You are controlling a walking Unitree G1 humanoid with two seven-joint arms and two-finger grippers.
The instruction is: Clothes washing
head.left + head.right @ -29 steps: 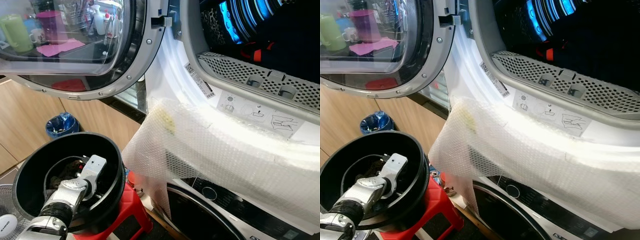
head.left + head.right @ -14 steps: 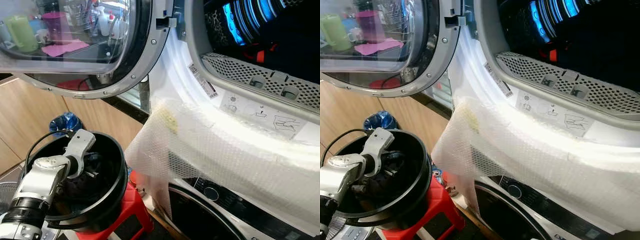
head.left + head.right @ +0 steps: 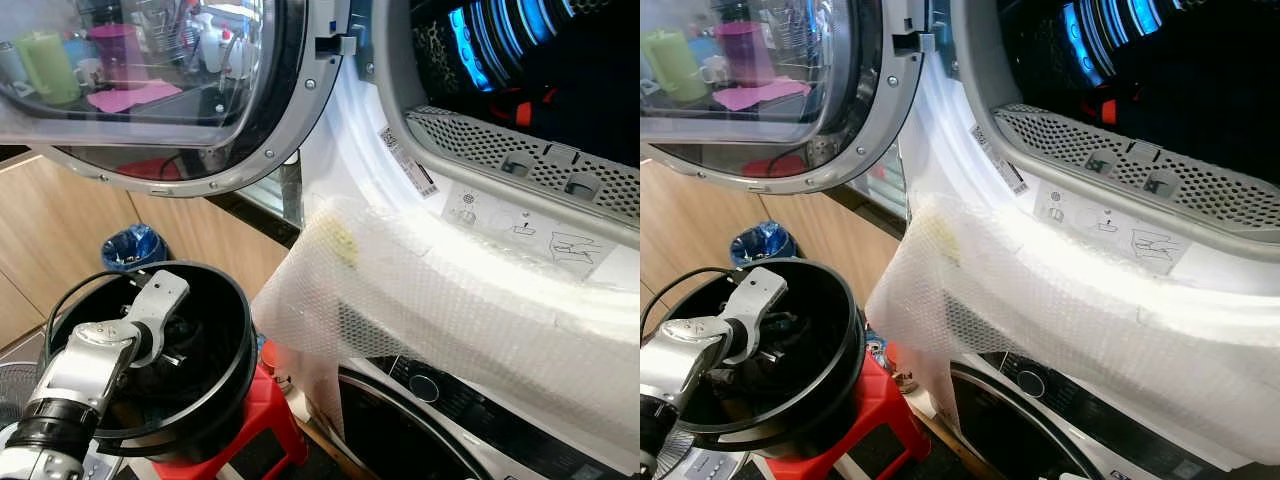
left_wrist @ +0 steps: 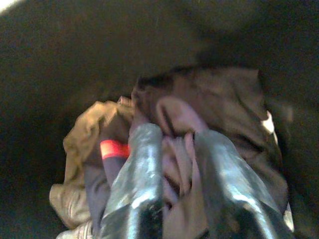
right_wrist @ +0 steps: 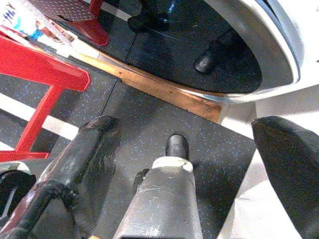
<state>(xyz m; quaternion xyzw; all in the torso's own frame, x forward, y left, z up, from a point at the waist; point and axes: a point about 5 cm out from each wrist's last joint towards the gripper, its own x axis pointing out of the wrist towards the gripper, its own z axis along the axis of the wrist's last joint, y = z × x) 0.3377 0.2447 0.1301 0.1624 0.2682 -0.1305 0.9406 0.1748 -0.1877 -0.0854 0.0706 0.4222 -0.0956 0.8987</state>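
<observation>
A black bucket [image 3: 236, 330] stands on a red stool [image 3: 272, 418] and holds dark clothes [image 4: 214, 99], brown and maroon, one with a red tag. My left arm reaches down into the bucket. Its gripper [image 4: 177, 137] is pressed into the pile, with a fold of maroon garment bunched between its fingers [image 4: 137, 169]. To the right and above, the upper machine's drum [image 3: 560, 50] stands open, lit blue, with a red-trimmed item [image 3: 515, 108] inside. Its round glass door [image 3: 150, 90] is swung out to the left. My right gripper [image 5: 194, 164] hangs open over the dark floor.
Bubble wrap [image 3: 450, 310] drapes over the ledge below the drum opening. The lower machine's dark door [image 3: 400, 440] sits beneath it. A blue-lined bin [image 3: 128, 247] stands by the wooden cabinets, and a fan [image 3: 10, 385] is at the bottom left.
My left wrist rose out of the bucket's depth a second ago, then sank slightly and moved forward. The camera has shifted a little to the left.
</observation>
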